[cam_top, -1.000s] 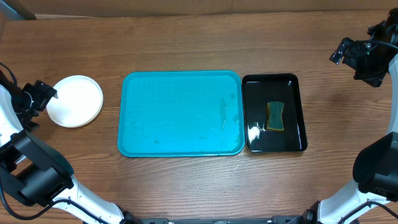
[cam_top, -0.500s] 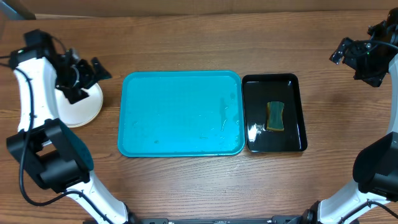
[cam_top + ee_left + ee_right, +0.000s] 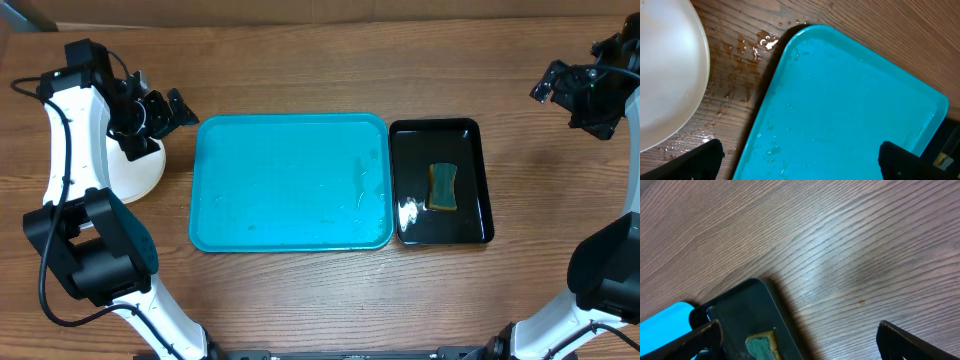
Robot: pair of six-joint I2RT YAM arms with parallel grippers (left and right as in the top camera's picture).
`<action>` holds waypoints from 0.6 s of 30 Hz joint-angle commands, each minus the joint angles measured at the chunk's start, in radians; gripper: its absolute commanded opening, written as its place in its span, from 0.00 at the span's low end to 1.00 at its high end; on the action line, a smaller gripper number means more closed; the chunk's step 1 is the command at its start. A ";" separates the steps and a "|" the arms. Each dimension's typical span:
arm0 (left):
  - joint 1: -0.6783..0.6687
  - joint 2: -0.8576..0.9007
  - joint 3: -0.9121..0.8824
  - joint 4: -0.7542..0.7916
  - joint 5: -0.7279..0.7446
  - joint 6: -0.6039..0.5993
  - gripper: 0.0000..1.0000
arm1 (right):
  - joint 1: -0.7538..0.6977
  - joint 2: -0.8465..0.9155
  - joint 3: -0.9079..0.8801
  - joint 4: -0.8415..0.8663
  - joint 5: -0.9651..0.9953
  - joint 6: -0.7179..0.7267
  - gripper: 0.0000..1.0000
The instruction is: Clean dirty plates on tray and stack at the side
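Wood-grain surface point(image 3: 300, 300) fills my overhead view. I see the plates point(image 3: 135, 175) lying on it just left of the tray point(image 3: 290, 180), off it and not touching it. Only a white top plate shows, and I cannot tell how many lie beneath. My left wrist view shows water drops on the wood between plate and tray, and more drops on the tray's blue floor. Right of the tray, close against its side, lies a black tray point(image 3: 470, 215) with a green-and-yellow sponge point(image 3: 443, 187) inside. My left pincer point(image 3: 178, 112) hovers over the plates' far right edge, near the tray's far left corner, its jaws spread wide with nothing between them. My right pincer point(image 3: 547, 82) hangs over bare wood at the far right, well apart from the black tray, jaws likewise spread.
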 commanded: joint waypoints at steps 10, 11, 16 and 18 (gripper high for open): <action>-0.003 0.003 -0.008 0.000 0.006 0.023 1.00 | 0.058 -0.264 0.004 0.006 -0.001 0.000 1.00; -0.004 0.003 -0.008 0.000 0.006 0.023 1.00 | 0.067 -0.307 0.004 0.005 -0.001 0.000 1.00; -0.004 0.003 -0.008 0.000 0.006 0.023 1.00 | 0.142 -0.577 0.004 0.006 -0.001 0.000 1.00; -0.004 0.003 -0.008 0.000 0.006 0.023 1.00 | 0.187 -0.694 0.004 0.006 -0.001 0.000 1.00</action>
